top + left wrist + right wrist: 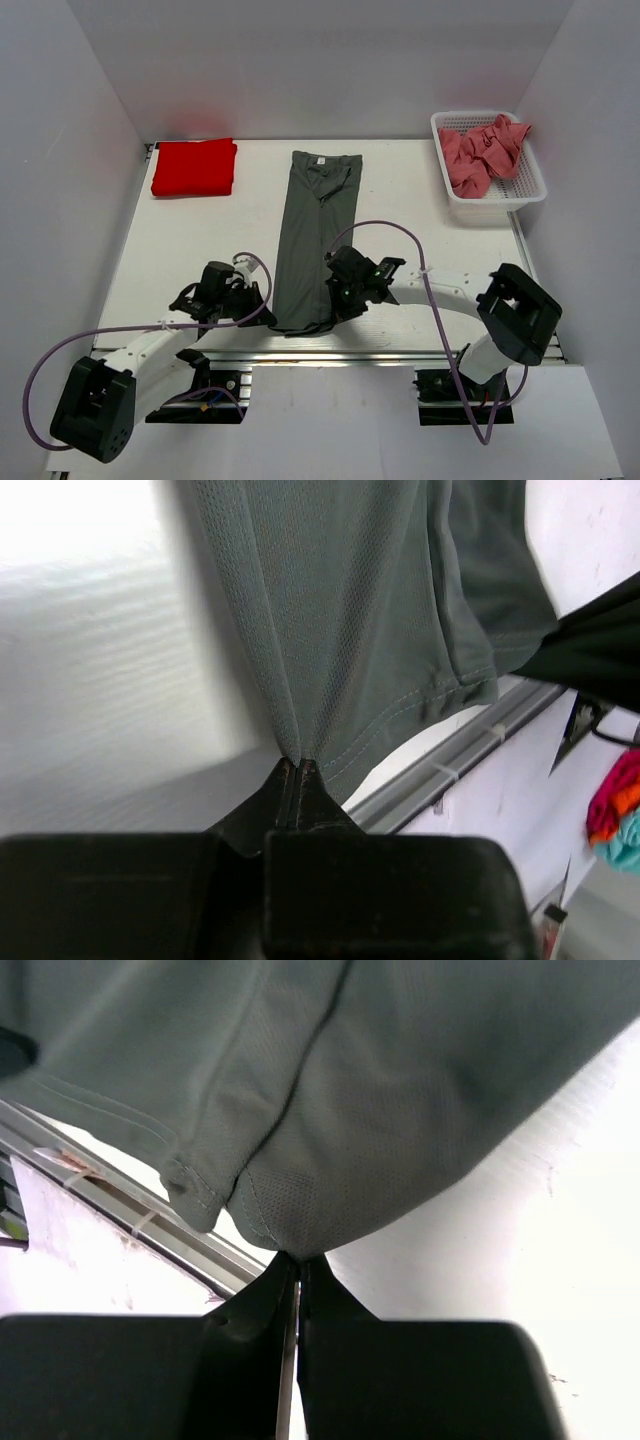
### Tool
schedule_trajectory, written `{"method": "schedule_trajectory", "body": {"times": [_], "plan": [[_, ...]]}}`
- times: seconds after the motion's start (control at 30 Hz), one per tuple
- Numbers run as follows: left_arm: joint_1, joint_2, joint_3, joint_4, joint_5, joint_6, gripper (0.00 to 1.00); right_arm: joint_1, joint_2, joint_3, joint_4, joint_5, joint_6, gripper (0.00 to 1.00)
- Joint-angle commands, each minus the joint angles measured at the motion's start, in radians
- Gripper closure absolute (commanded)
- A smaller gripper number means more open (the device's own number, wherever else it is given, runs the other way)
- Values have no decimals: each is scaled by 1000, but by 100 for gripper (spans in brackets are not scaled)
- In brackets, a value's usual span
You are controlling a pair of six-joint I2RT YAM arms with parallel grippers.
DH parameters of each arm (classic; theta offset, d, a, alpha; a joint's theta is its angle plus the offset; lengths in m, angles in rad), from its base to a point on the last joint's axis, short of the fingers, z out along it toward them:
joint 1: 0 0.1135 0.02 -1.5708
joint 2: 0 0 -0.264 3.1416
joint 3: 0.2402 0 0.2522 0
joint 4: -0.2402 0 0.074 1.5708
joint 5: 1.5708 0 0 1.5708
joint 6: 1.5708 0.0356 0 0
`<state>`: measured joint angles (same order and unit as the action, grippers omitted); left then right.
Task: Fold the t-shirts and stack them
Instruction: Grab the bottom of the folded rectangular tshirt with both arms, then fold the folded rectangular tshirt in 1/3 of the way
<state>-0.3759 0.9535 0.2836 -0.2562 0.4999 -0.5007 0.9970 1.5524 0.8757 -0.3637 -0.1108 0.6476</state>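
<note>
A dark grey t-shirt (315,230) lies folded into a long narrow strip down the middle of the table, collar at the far end. My left gripper (262,306) is shut on the near left corner of its hem (330,660). My right gripper (335,300) is shut on the near right corner of the grey t-shirt (400,1110). In both wrist views the fabric rises straight out of the pinched fingertips. A bright red t-shirt (194,167) lies folded at the far left. Dusty pink t-shirts (482,152) are bunched in the basket.
A white mesh basket (494,205) stands at the far right of the table. A metal rail (330,343) runs along the table's near edge, just on the near side of both grippers. White walls close in the left, right and far sides.
</note>
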Motion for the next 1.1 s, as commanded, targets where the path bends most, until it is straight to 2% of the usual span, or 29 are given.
{"method": "schedule_trajectory", "body": {"times": [0.0,0.07,0.2,0.27,0.37,0.53,0.6,0.93,1.07], "plan": [[-30,20,40,3,51,7,100,-1,-35,6,-14,26,-42,100],[-31,62,63,21,51,7,100,-3,-29,35,-15,43,-54,100],[-40,90,217,-55,-111,16,100,-17,-6,95,-88,228,-20,100],[-40,90,277,-55,-185,-8,100,-32,1,143,-107,263,-23,100],[-40,112,337,-17,-224,-18,100,-63,27,224,-109,309,-58,100],[-18,266,501,-66,-362,-28,100,-127,104,374,-126,388,-130,100],[-18,312,535,-38,-362,-29,100,-144,135,407,-132,410,-140,100],[-9,675,883,-69,-419,-10,100,-293,281,618,-135,356,-204,100],[0,776,1003,-91,-419,-10,100,-340,339,683,-135,300,-235,100]]}}
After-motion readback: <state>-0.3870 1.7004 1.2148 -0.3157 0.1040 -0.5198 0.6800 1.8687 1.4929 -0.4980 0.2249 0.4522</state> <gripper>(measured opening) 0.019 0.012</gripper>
